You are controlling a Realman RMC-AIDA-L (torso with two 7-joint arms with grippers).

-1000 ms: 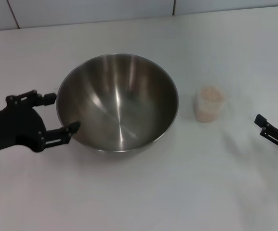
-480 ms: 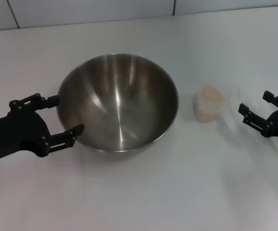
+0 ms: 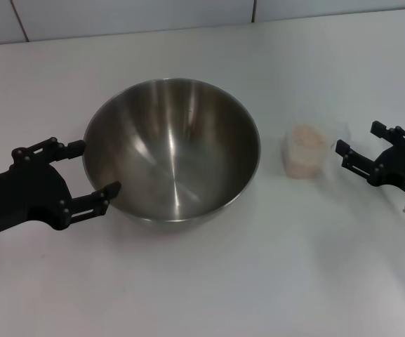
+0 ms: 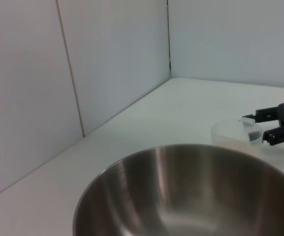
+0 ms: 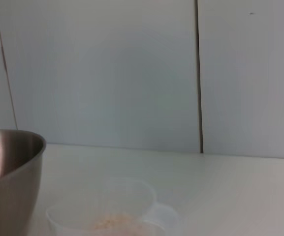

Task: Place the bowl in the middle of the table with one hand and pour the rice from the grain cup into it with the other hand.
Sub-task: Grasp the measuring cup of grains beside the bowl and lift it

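Here, the right gripper [image 3: 361,149], fingers spread, hovers just beside the grain cup [image 3: 304,150], a light, thin-walled thing likely to buckle unless pinched gently across its mid-wall, its rice [image 3: 306,137] loose inside. The left gripper [image 3: 95,168], also spread, flanks the slick steel bowl [image 3: 171,147] mid-table [image 3: 209,281]. Since a second ago, the right gripper has closed in from the table's edge; the left has barely moved.

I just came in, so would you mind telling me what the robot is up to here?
The bowl stands on the table, empty. The left gripper is open beside the bowl's left rim, its fingers either side of the wall. The right gripper is open and sits just right of the grain cup, not yet gripping it. The rice is in the cup, so pouring has not begun.
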